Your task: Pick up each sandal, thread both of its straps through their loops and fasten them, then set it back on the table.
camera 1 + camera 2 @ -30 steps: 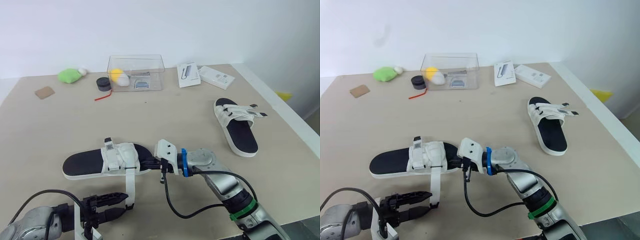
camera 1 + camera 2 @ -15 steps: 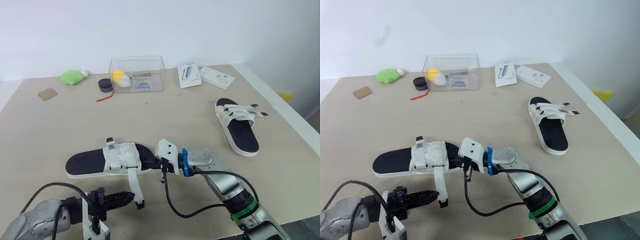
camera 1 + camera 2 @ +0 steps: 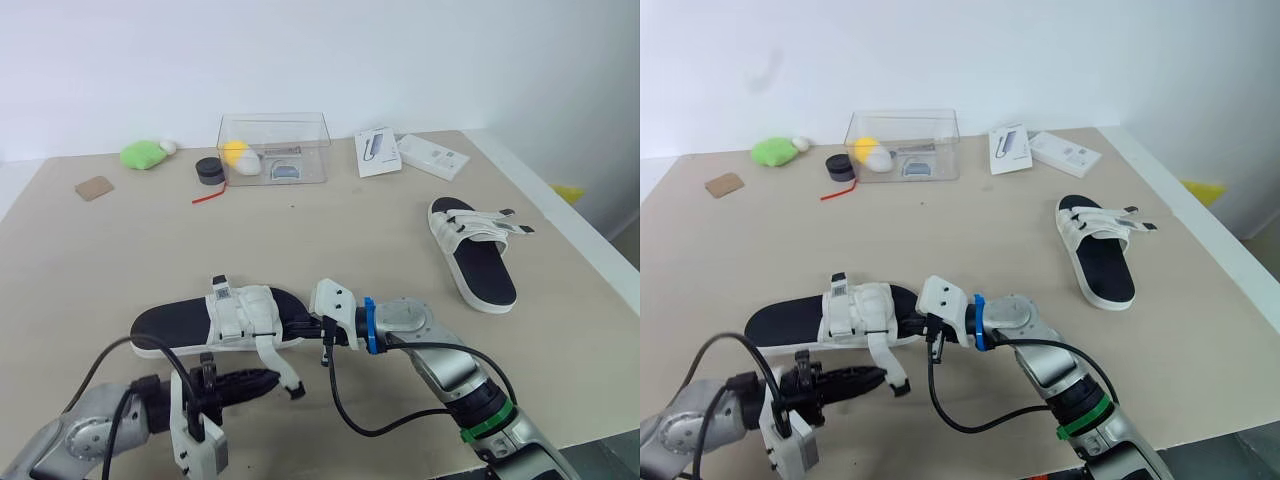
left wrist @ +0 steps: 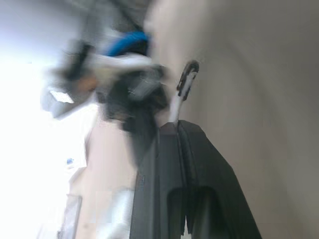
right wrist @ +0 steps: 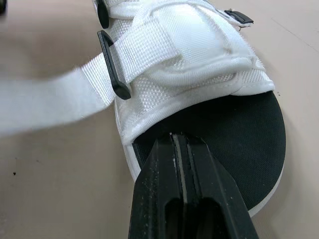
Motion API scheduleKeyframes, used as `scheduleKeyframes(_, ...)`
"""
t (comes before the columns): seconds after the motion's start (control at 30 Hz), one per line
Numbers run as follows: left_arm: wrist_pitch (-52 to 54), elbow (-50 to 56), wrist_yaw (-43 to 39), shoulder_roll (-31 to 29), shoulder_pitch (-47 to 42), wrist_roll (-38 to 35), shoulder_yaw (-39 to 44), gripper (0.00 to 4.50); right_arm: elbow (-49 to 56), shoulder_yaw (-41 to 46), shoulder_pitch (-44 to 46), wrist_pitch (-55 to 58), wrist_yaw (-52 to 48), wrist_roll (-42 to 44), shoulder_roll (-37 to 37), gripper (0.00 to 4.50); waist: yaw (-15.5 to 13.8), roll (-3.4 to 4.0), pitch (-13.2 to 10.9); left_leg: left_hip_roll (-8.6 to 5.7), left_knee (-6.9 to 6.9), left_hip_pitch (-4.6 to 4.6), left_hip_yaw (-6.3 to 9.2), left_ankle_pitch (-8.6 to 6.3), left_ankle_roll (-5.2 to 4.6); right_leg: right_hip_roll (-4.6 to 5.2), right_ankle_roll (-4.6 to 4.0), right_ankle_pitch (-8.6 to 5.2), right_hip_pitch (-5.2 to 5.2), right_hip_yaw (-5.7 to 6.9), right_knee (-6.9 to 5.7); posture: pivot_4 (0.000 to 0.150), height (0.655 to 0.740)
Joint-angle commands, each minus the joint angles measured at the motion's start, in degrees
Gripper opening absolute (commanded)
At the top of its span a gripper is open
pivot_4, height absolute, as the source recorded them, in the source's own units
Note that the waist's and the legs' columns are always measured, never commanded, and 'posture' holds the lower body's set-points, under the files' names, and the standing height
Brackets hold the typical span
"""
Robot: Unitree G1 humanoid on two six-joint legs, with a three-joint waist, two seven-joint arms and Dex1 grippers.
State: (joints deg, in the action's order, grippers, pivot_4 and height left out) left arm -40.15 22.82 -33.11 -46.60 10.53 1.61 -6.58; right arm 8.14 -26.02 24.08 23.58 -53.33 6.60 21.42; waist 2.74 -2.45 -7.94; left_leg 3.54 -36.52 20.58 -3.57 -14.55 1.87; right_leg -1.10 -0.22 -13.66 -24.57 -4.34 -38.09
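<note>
The near sandal [image 3: 240,314] lies on the beige table [image 3: 330,230] close in front of the robot, black footbed up and toe end toward the robot's right. Its front strap [image 3: 277,360] passes through a black loop [image 5: 112,66] and trails loose toward the robot. The left gripper [image 3: 271,378] has its fingers pressed together on that strap, with the black end tab [image 4: 187,74] sticking out past the fingertips. The right gripper [image 3: 304,327] has its fingers closed on nothing, their tips resting on top of the footbed at the toe end. The second sandal [image 3: 478,252] rests well apart at the robot's right, its strap ends sticking out sideways. At the far edge stand a clear plastic box [image 3: 273,145] holding a yellow object [image 3: 235,152], a black round container [image 3: 209,170], a green lump [image 3: 142,154], a brown card [image 3: 92,188] and two white boxes [image 3: 378,150].
</note>
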Motion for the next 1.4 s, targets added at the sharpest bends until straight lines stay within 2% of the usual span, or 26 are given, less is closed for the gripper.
scheduleKeyframes(0.03, 10.8, 5.6, -1.9, -1.0, 0.2, -12.0, 0.4, 0.03, -1.1, -1.3, -0.9, 1.3, -0.5, -0.6, 0.4, 0.0, 0.0, 0.0, 0.0, 0.01, 0.0, 0.0, 0.01, -0.01, 0.01, -0.04, 0.0, -0.01, 0.0, -0.01, 0.01, 0.15, 0.74)
scheduleKeyframes(0.2, 26.8, 10.4, -2.0, -1.3, 0.0, -25.4, 3.4, 0.03, -1.6, -1.3, -0.8, 1.0, -0.7, -0.7, 0.4, 0.0, 0.0, -0.03, 0.0, 0.02, 0.01, 0.0, 0.05, -0.1, 0.0, -0.17, -0.03, -0.11, 0.0, -0.05, 0.01, 0.15, 0.74)
scheduleKeyframes(0.3, 44.9, 11.0, 1.7, -2.1, -2.7, -46.1, 6.9, 0.03, -2.3, -1.6, -0.2, 0.5, -0.6, -1.0, 0.0, 0.0, 0.0, -0.13, -0.1, 0.02, -0.01, -0.01, 0.14, -0.1, -0.01, -0.19, -0.05, -0.11, 0.01, 0.0, 0.0, 0.15, 0.74)
scheduleKeyframes(0.47, 58.6, 6.2, 5.3, 0.5, -6.3, -64.6, 13.9, 0.03, -2.6, -1.7, 0.1, 0.4, -0.5, -1.1, -0.3, 0.0, 0.1, -0.23, -0.2, 0.02, -0.02, -0.05, 0.19, -0.11, 0.01, -0.38, -0.13, -0.13, 0.04, 0.0, -0.01, 0.15, 0.74)
scheduleKeyframes(0.57, 67.8, 0.4, 6.9, 0.7, -12.9, -75.6, 16.3, 0.03, -2.6, -1.8, 0.1, 1.2, -0.3, -1.1, -0.5, 0.0, 0.0, -0.32, -0.2, 0.04, -0.02, 0.0, 0.4, -0.13, 0.03, -0.47, -0.25, -0.16, 0.04, 0.1, -0.01, 0.15, 0.74)
scheduleKeyframes(0.6, 70.2, -1.6, 7.3, 0.8, -15.2, -77.3, 16.3, 0.03, -2.6, -1.9, 0.1, 1.7, -0.2, -1.1, -0.5, 0.0, 0.0, -0.34, -0.3, 0.05, -0.02, -0.01, 0.47, -0.12, 0.03, -0.5, -0.28, -0.14, 0.05, 0.12, -0.01, 0.15, 0.74)
scheduleKeyframes(0.73, 78.1, -7.8, 7.2, 1.4, -21.7, -80.9, 16.8, 0.03, -2.3, -2.5, 0.2, 4.6, 0.5, -1.7, -0.3, 0.0, 0.1, -0.38, -0.3, 0.04, -0.06, -0.01, 0.63, -0.06, 0.03, -0.64, -0.4, -0.05, 0.07, 0.21, -0.05, 0.15, 0.74)
scheduleKeyframes(0.97, 88.4, -15.2, 8.1, 2.5, -27.3, -81.9, 17.7, 0.03, -1.5, -3.0, -0.5, 6.2, 2.3, -2.5, 0.1, 0.0, 0.1, -0.4, -0.3, 0.04, -0.05, 0.01, 0.65, -0.06, 0.05, -0.63, -0.43, -0.07, 0.06, 0.2, -0.06, 0.15, 0.74)
scheduleKeyframes(1.23, 92.6, -16.4, 6.8, 3.3, -27.4, -76.9, 17.8, 0.03, -1.0, -3.1, -1.1, 6.1, 3.4, -2.5, 0.2, 0.0, 0.1, -0.4, -0.3, 0.03, -0.05, -0.01, 0.65, -0.05, 0.07, -0.61, -0.43, -0.06, 0.08, 0.19, -0.05, 0.15, 0.74)
scheduleKeyframes(1.4, 91.7, -15.2, 5.8, 4.0, -26.1, -70.7, 17.3, 0.03, -1.2, -3.3, -1.0, 5.6, 3.5, -2.6, 0.1, 0.0, 0.1, -0.4, -0.3, 0.02, -0.05, -0.01, 0.65, -0.05, 0.08, -0.61, -0.42, -0.06, 0.08, 0.18, -0.05, 0.15, 0.74)
